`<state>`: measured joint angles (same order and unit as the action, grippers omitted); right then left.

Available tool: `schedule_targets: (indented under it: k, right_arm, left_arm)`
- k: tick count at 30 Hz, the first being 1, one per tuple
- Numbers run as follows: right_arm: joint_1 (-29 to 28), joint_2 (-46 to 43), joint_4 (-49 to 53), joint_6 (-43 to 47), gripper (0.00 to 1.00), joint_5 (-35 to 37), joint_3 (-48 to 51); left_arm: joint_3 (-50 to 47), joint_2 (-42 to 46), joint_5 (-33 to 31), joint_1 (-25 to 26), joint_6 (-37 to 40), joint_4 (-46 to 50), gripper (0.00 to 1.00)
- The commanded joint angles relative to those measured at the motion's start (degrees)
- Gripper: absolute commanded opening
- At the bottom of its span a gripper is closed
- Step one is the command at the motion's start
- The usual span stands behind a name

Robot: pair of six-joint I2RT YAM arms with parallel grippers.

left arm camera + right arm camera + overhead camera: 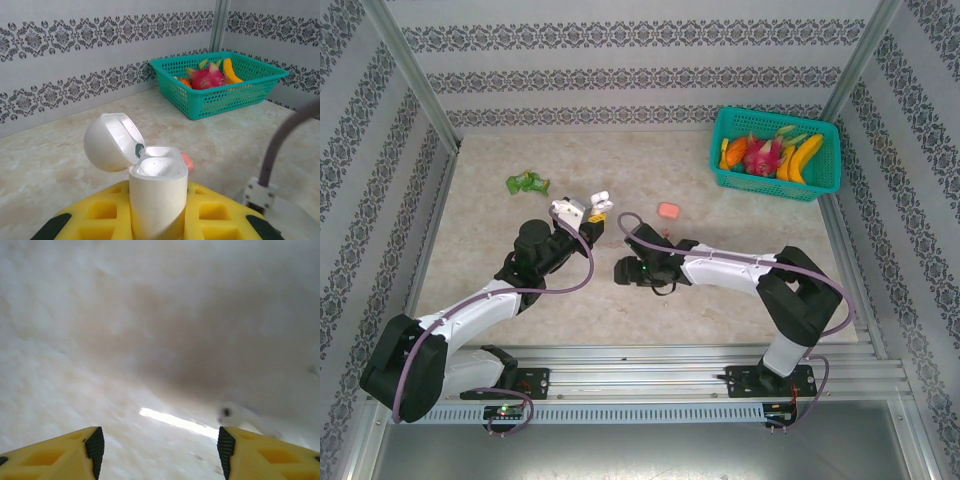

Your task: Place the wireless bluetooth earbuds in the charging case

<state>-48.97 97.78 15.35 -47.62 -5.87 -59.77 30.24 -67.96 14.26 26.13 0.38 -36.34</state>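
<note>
My left gripper [582,212] is shut on a white charging case [157,200] and holds it upright above the table. The case's lid [112,141] is flipped open to the left, and its two wells look empty. My right gripper [157,445] is open and hangs low over the marble table, just right of the left gripper, as the top view shows [623,270]. A small white blurred thing with a dark dot, apparently one of the earbuds [235,415], lies on the table just beyond the right fingertip. Nothing is between those fingers.
A pink case [668,211] lies on the table beyond the right wrist. A teal basket [825,178] of fruit stands at the back right corner. A green wrapper-like object [528,183] lies at the back left. Patterned walls close in three sides.
</note>
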Motion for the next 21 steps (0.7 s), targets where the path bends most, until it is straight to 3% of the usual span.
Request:
schedule_targets:
  k: [1, 9, 21]
  right_arm:
    - [0.7, 0.7, 2.7, 1.9, 0.63, -0.2, -3.7]
    - [3.8, 0.3, 2.1, 3.4, 0.63, 1.6, -1.6]
    - [4.1, 4.6, 2.0, 4.6, 0.63, 3.5, 0.3]
  left_arm:
    - [0.8, 1.4, -0.9, -0.5, -0.4, -0.3, 0.0]
    - [0.6, 1.4, -1.1, -0.5, -0.4, -0.3, 0.0]
    - [1.0, 1.8, -0.8, -0.5, -0.5, 0.2, 0.0]
